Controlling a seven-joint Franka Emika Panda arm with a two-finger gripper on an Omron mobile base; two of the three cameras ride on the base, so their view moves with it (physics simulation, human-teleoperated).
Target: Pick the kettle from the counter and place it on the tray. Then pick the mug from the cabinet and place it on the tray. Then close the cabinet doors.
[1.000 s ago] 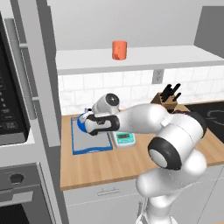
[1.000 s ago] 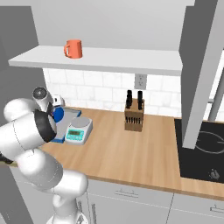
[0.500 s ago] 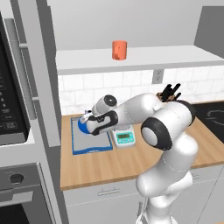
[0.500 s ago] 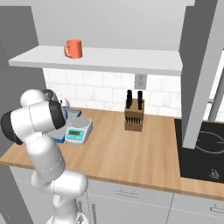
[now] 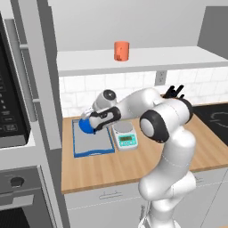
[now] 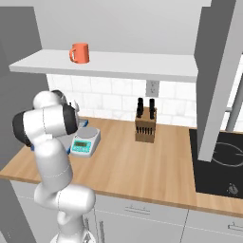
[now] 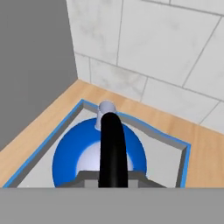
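The blue kettle (image 5: 86,126) sits low over the far-left corner of the blue-rimmed grey tray (image 5: 94,144), and I cannot tell whether it touches the floor of the tray (image 7: 171,162). My gripper (image 5: 94,122) is shut on its black arched handle (image 7: 112,146). The hand view looks straight down on the kettle's dome (image 7: 78,158), with my gripper (image 7: 113,177) shut around the handle. The orange mug (image 5: 121,50) stands upright on the pale shelf (image 5: 169,57) of the open cabinet. In the right base view the mug (image 6: 79,52) shows at the shelf's left end.
A white-green scale (image 5: 125,134) stands just right of the tray on the wooden counter (image 5: 133,164). A knife block (image 6: 145,126) stands by the tiled wall, and a black cooktop (image 6: 223,163) lies at the right. An open grey cabinet door (image 6: 219,71) hangs above the counter's right side.
The arm's elbow has swung up and back, so the arm stands taller. The kettle has stayed in my shut gripper over the tray's far-left corner.
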